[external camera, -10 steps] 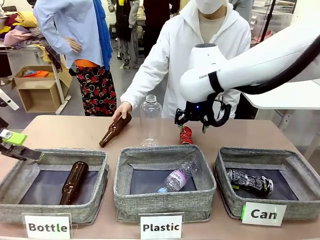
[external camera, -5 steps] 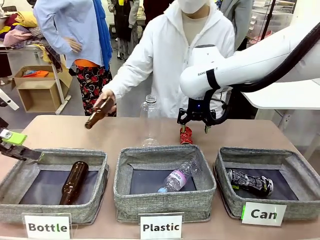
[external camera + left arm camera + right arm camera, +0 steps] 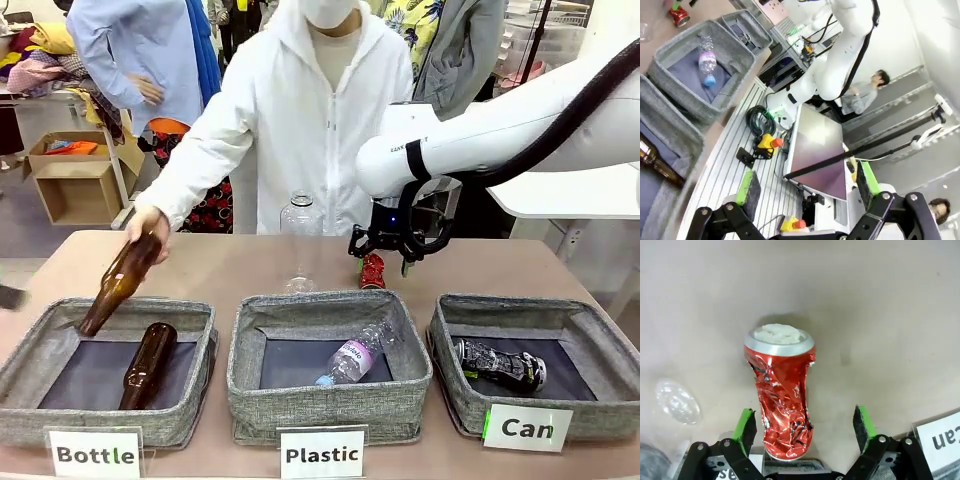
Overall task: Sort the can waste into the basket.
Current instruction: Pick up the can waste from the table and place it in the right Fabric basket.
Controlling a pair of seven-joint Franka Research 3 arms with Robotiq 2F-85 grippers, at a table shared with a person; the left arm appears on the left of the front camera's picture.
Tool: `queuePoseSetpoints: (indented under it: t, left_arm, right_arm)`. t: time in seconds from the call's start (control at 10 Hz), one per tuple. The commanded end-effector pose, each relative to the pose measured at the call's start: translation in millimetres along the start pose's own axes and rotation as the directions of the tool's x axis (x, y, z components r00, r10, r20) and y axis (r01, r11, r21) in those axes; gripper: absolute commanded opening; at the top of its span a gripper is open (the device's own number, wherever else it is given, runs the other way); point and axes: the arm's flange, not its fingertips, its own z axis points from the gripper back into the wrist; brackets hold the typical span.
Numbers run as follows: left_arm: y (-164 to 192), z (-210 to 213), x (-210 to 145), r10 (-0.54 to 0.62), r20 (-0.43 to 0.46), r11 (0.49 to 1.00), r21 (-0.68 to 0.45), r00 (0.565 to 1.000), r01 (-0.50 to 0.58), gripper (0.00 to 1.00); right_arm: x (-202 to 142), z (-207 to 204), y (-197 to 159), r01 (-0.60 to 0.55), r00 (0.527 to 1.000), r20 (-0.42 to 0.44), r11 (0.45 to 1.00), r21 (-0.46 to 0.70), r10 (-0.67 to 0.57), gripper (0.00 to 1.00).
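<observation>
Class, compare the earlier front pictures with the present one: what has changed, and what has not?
The person's hand carried the brown bottle leftward from the table and now tips it into the Bottle basket. The right gripper stays open over the red can; the black can stays in the Can basket.

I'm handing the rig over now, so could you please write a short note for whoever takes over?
Right tool: open, poised at the red can, not gripping it.
Left tool: open, holding nothing.
Person's hand: holds a brown bottle tilted over the Bottle basket.
Done: the black can lies in the Can basket.
Left: grip the red can, which sits on the table behind the Plastic basket, and drop it in the Can basket.
</observation>
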Motion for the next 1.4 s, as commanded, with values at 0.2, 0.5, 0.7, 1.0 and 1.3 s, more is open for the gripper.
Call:
queuePoseSetpoints:
  t: [0.2,0.5,0.7,1.0,1.3]
  left_arm:
    - [-80.4,-35.5,-143.9,-0.082,0.065,0.988,0.133,0.994,0.073,1.00]
    - [-90.2,-38.6,-169.0,-0.131,0.074,0.980,0.159,0.989,0.118,1.00]
    - [-87.9,-39.0,-168.7,-0.118,0.072,0.982,0.158,0.990,0.106,1.00]
    - [-84.6,-38.5,-167.3,-0.118,0.065,0.983,0.148,0.991,0.108,1.00]
    - [-82.6,-39.4,-167.8,-0.120,0.055,0.983,0.145,0.991,0.111,1.00]
  right_arm:
    - [22.0,-14.8,8.8,-0.015,1.000,-0.027,1.000,-0.006,0.015,1.00]
    - [23.9,-23.7,12.3,-0.025,0.999,-0.033,0.999,-0.026,0.024,1.00]
    - [22.3,-24.8,11.9,-0.018,0.999,-0.034,0.999,-0.042,0.016,0.41]
    - [21.6,-25.8,11.1,-0.008,0.999,-0.041,0.999,-0.050,0.006,0.00]
    - [21.0,-26.7,10.7,-0.007,0.999,-0.045,0.999,-0.054,0.005,0.00]
